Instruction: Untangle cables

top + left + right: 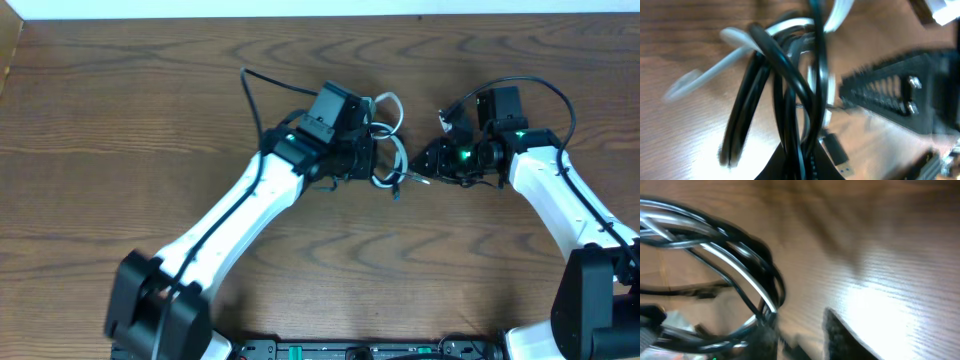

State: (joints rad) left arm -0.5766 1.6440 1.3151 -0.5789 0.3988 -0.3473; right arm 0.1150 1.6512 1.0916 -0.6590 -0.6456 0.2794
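Right at the middle of the brown wood-grain desk [120, 120], the tangled bundle of thin black and white cables [388, 148] sits between the two arms. The left hand [372, 158] is touching the bundle's left side and the right hand [420, 170] is just beside its right side. From the left wrist, the black and white loops [790, 85] run down together into the dark finger at the bottom edge, so the left hand looks closed on the bundle. A small dark plug with a metal tip [837, 154] hangs just beside that grip, above the wood. One ribbed black finger of the right hand [890, 95] stands close to the loops on the right. The right wrist view is badly blurred (loops [740, 275] fill its left half), but the right hand is about a quarter open and still opening, and it has hold of nothing. The desk's far edge runs along the top of the overhead view, well apart from the bundle. Wide wood lies to the left and toward that edge, with less on the right, where the right arm crowds in
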